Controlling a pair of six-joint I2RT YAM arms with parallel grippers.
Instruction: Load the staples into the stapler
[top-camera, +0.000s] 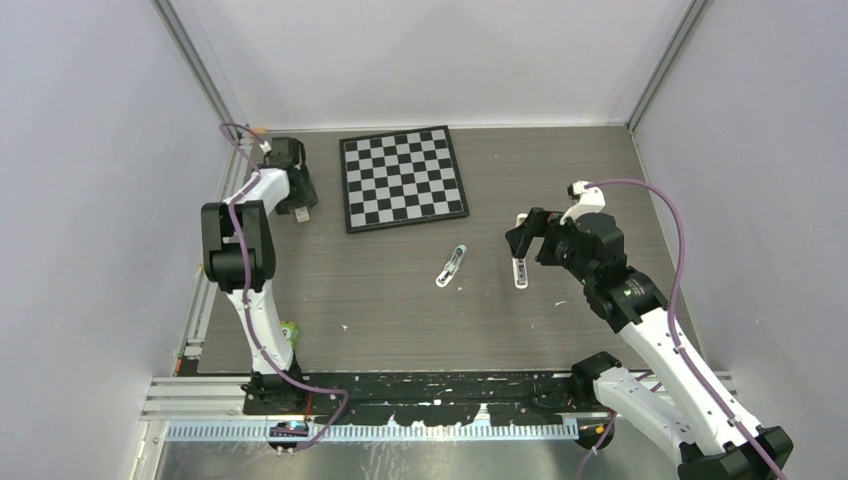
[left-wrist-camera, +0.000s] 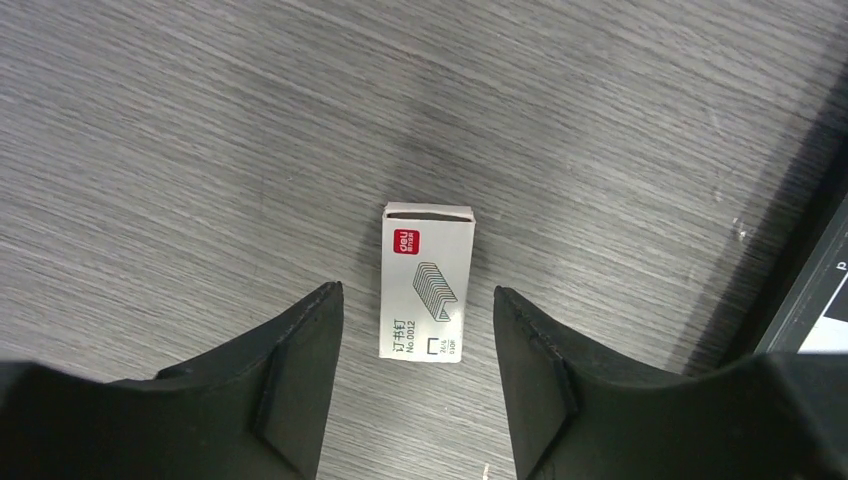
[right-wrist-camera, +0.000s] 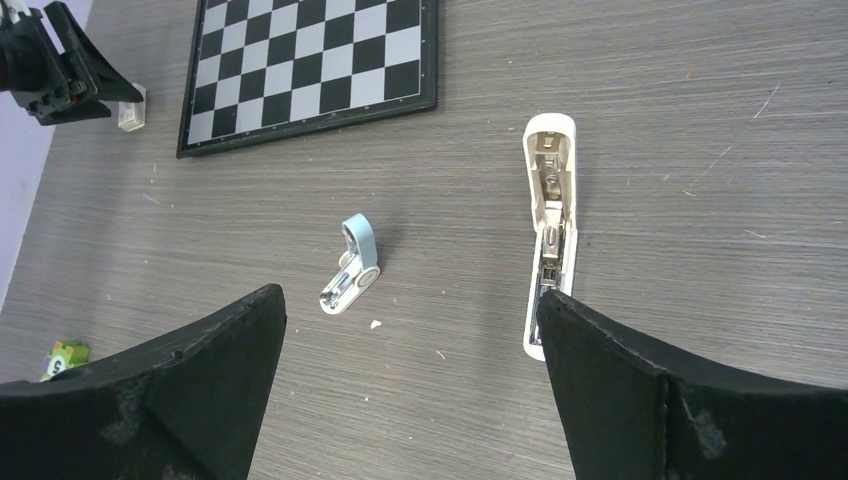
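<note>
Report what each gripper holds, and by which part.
Nothing is held. The left gripper is open astride the staple box, clear of its sides; the right gripper is open near the stapler.

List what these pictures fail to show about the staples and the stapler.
Left wrist view: only the staple box shows; its cardboard hides what is inside.
Right wrist view: the stapler has its near end partly behind the right tool, and it is too small to tell if it is loaded.
Top view: the left tool covers most of the box.

White stapler (right-wrist-camera: 551, 190), black-and-white checkerboard (top-camera: 403, 178), grey woodgrain table (top-camera: 560, 170).
</note>
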